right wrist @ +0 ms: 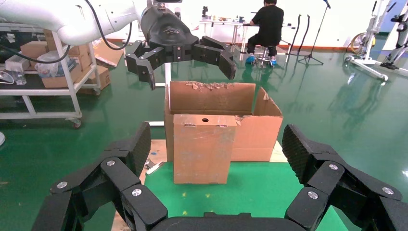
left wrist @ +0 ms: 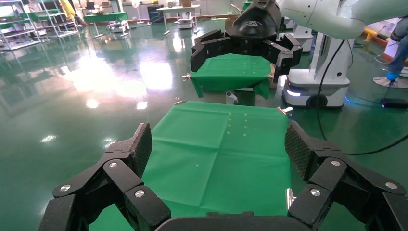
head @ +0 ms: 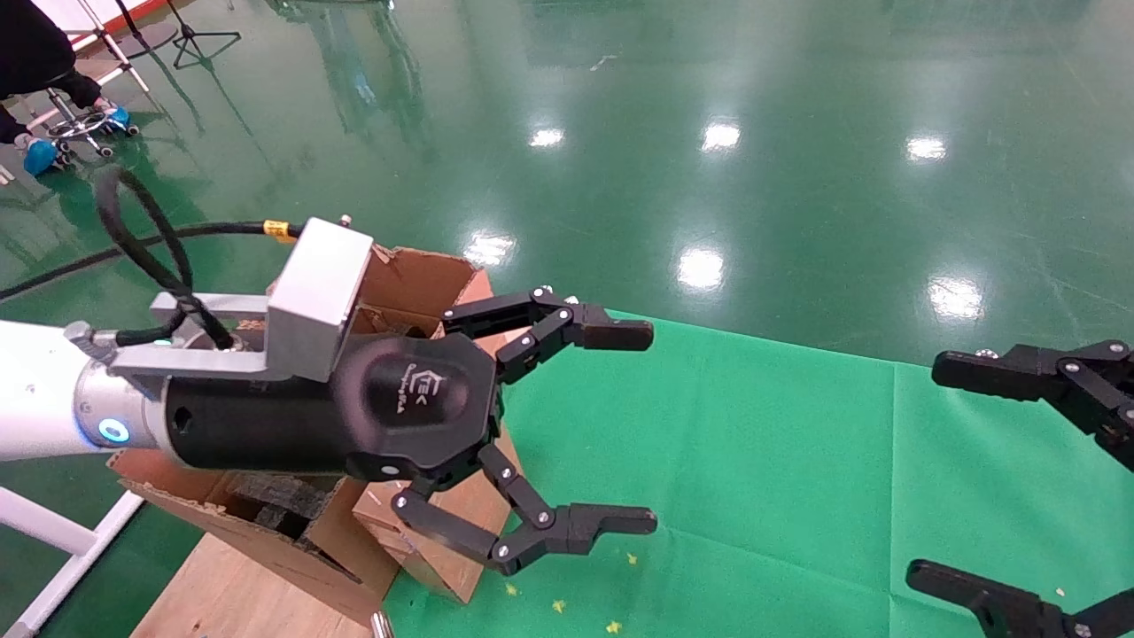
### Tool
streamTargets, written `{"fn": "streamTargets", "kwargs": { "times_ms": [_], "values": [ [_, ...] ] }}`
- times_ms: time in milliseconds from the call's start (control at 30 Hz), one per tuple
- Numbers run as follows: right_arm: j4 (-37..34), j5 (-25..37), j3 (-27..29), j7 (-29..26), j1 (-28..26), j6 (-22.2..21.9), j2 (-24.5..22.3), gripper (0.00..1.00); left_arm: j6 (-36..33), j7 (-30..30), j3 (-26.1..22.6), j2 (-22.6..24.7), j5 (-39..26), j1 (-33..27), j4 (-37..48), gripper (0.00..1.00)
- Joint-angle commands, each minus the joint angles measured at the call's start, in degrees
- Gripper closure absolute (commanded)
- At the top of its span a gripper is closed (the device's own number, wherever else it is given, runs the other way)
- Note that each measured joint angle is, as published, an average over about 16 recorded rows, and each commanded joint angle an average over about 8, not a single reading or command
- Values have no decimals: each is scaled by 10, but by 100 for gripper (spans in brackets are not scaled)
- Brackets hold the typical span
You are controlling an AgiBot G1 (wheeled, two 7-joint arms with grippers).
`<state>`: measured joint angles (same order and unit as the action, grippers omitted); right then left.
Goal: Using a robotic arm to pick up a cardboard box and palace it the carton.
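Claw [head: 620,425] of white-and-silver left robotic arm [head: 53,412]: spread wide, empty, above torn brown corrugated carton [right wrist: 219,103]; small cardboard box in view; pick-up apparently still to come, approach judged next.

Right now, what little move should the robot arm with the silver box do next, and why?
Probably lower the left gripper and draw it back toward the box. Its fingers are wide open and hold nothing, it hangs above the carton's open top, and a small box shows on the green cloth. The right gripper is parked open at the side.
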<state>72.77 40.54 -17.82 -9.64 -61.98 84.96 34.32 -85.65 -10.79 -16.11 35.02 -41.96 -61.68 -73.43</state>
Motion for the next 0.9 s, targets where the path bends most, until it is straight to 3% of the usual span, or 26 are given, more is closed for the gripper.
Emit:
{"fn": "streamTargets", "kwargs": {
  "times_ms": [33,433,500,700,767,900],
  "values": [
    [0,0,0,0,0,0,0,0,0,0,0,0,0,0,0,0],
    [0,0,0,0,0,0,0,3,0,0,0,0,0,0,0,0],
    [0,0,0,0,0,0,0,21,0,1,0,-1,-2,0,-1,0],
    [0,0,0,0,0,0,0,93,6,-2,-10,-16,-44,-14,-3,0],
    [0,0,0,0,0,0,0,100,10,-6,-17,-24,-72,-25,-5,0],
    [0,0,0,0,0,0,0,100,13,-14,-29,-37,-114,-44,-9,0]
  ]
}}
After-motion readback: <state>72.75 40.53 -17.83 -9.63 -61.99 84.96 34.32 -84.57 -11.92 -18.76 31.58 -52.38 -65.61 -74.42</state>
